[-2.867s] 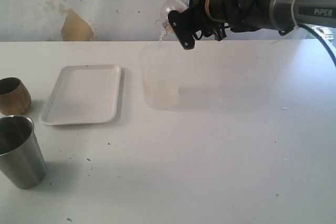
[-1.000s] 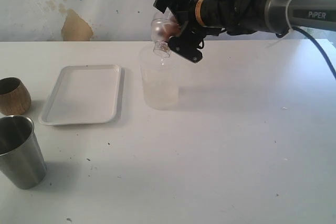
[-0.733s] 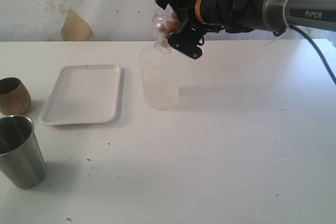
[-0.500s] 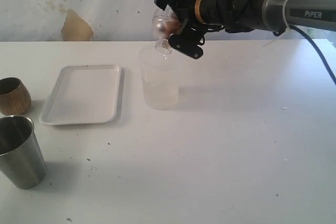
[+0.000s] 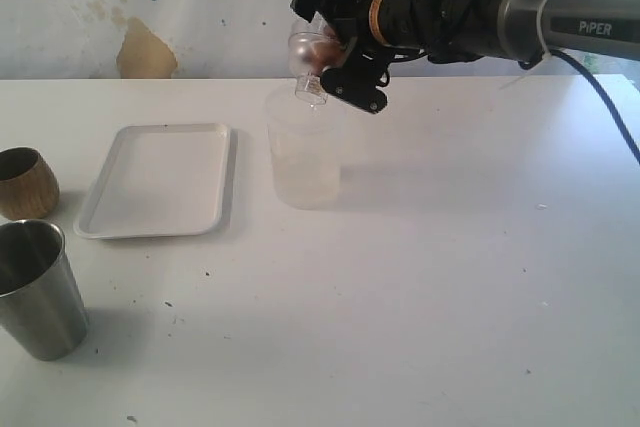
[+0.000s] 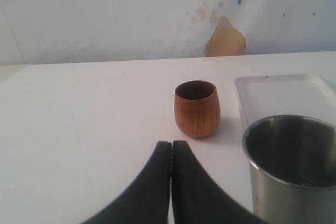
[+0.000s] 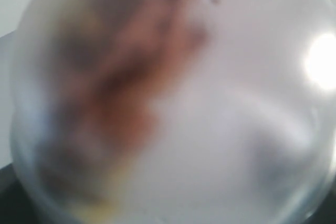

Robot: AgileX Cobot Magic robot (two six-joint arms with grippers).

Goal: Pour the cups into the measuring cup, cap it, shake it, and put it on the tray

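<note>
A clear rounded vessel (image 5: 306, 55) is gripped, tipped, by the right end effector (image 5: 335, 42) above a frosted translucent cup (image 5: 303, 152), the left end effector (image 6: 171, 145) clenched.

The right arm (image 5: 520, 12) was a grey tube lettered PiPER, an orange ring (image 5: 374, 17) behind the black right gripper (image 5: 325, 42)

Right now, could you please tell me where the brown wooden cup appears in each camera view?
Exterior view: wooden cup at the far left edge, left of the tray.
Left wrist view: centre, beyond the shut left gripper.
Right wrist view: not in it.
Shared landmark: the tray.
</note>
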